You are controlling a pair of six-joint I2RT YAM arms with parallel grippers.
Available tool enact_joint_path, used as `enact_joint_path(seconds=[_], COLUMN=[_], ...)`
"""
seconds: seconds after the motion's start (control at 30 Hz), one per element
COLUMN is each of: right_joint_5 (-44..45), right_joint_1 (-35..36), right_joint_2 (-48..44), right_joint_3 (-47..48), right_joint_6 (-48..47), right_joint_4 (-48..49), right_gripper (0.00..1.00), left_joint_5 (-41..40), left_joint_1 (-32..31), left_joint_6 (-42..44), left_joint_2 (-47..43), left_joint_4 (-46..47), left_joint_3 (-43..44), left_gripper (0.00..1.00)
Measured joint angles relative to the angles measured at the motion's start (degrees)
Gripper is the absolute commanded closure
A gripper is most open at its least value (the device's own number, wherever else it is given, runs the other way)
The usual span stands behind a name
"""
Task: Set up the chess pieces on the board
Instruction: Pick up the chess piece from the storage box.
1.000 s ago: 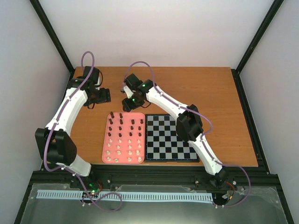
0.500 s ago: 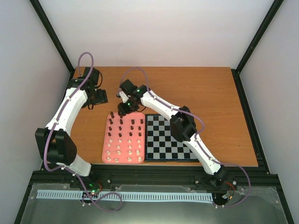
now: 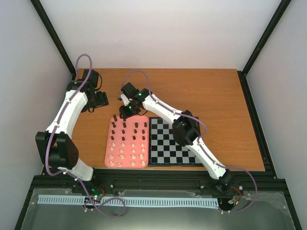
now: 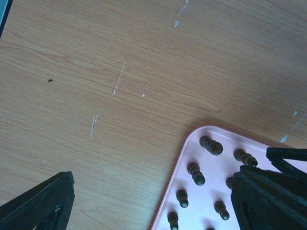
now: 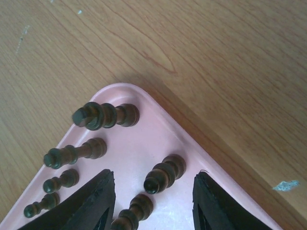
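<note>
The chess pieces stand in rows on a pink tray (image 3: pixel 125 164), dark ones (image 3: pixel 125 127) at the far end and cream ones (image 3: pixel 122 153) at the near end. The board (image 3: pixel 173 141) lies right of the tray with no pieces on it. My right gripper (image 3: pixel 125 111) hangs over the tray's far edge. In its wrist view it is open (image 5: pixel 153 203), its fingers (image 5: pixel 96 201) either side of a dark piece (image 5: pixel 163 175) without touching it. My left gripper (image 3: pixel 99 99) is open over bare wood beyond the tray's far left corner.
The left wrist view shows the tray's corner (image 4: pixel 216 167) with several dark pieces (image 4: pixel 195 173) beside the right finger (image 4: pixel 268 191). More dark pieces (image 5: pixel 103 116) stand left of the right gripper. The orange-brown table (image 3: pixel 216 96) is walled by a black frame.
My right gripper has moved left and nearer, down over the tray's far row. The left gripper has drawn back slightly to the left.
</note>
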Motion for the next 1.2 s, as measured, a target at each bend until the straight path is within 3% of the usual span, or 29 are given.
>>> enact_joint_path(seconds=[0.77,0.97,1.07,1.2], right_joint_5=[0.9,0.9,0.9,0.9], right_joint_1=[0.0,0.0,0.0,0.0], right_joint_2=[2.6,2.8,2.8,2.8], right_joint_3=[0.8,1.0,1.1,1.2], right_joint_6=[0.3,0.2,0.2,0.1], right_joint_4=[0.0,0.2,0.2,0.1], right_gripper=[0.71,0.83,0.95,0.97], left_joint_5=[1.1,1.3,1.4,1.4], left_joint_1=[0.3,0.4,0.4,0.5], left_joint_6=[0.0,0.0,0.0,0.0], left_joint_2=[-1.0,-1.2,-1.2,-1.2], left_joint_4=[0.5,0.5,0.5,0.5], left_joint_3=[-2.5,-2.6,-2.6,-2.7], left_gripper=[0.0,0.0,0.0,0.0])
